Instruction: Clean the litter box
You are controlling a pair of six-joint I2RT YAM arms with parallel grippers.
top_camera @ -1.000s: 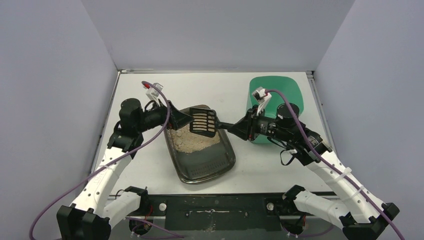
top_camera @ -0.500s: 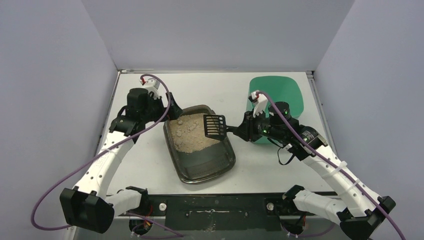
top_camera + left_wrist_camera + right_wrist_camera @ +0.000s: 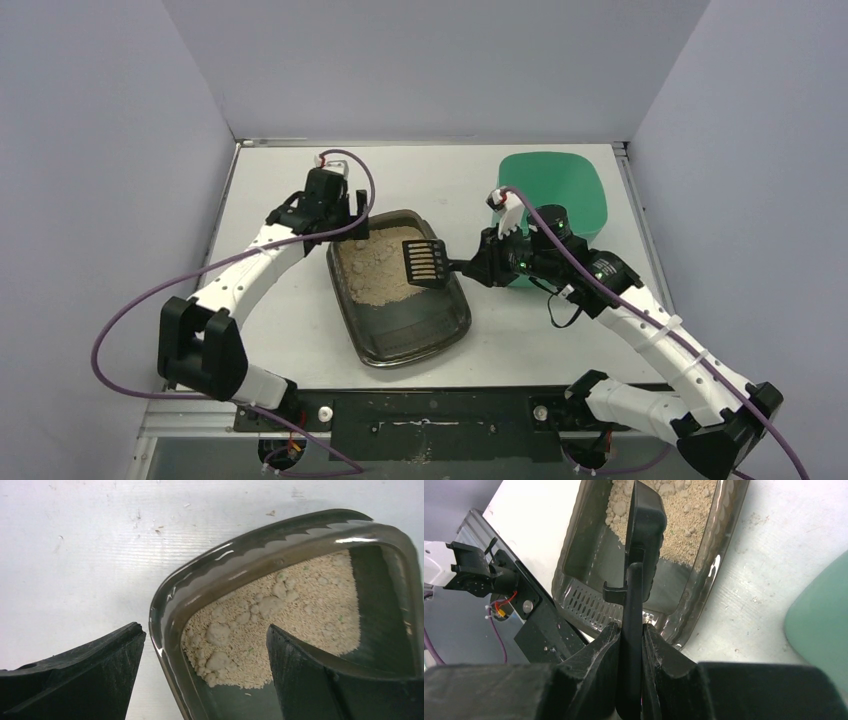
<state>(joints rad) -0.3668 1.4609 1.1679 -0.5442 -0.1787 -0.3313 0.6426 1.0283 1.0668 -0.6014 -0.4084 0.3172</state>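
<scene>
The litter box (image 3: 412,352) is a shallow dark tray at the table's middle. Beige granules (image 3: 375,268) are piled in its far half, and the near half is bare. My left gripper (image 3: 345,226) is open at the box's far-left corner. In the left wrist view it (image 3: 205,629) straddles the rim (image 3: 165,630), with one finger outside and one over the clumped granules (image 3: 218,632). My right gripper (image 3: 478,268) is shut on the handle of the black slotted scoop (image 3: 425,262). The scoop head (image 3: 644,525) hangs edge-on over the granules, with the gripper (image 3: 630,627) below it in the right wrist view.
A mint-green bin (image 3: 555,195) stands at the far right, just behind my right arm, and it shows in the right wrist view (image 3: 824,625). A black mounting rail (image 3: 430,412) runs along the near edge. Grey walls enclose the left, back and right sides.
My left gripper has swung from beside the scoop head to the box's far-left corner, over the rim. The scoop has shifted slightly nearer and lower over the granules.
</scene>
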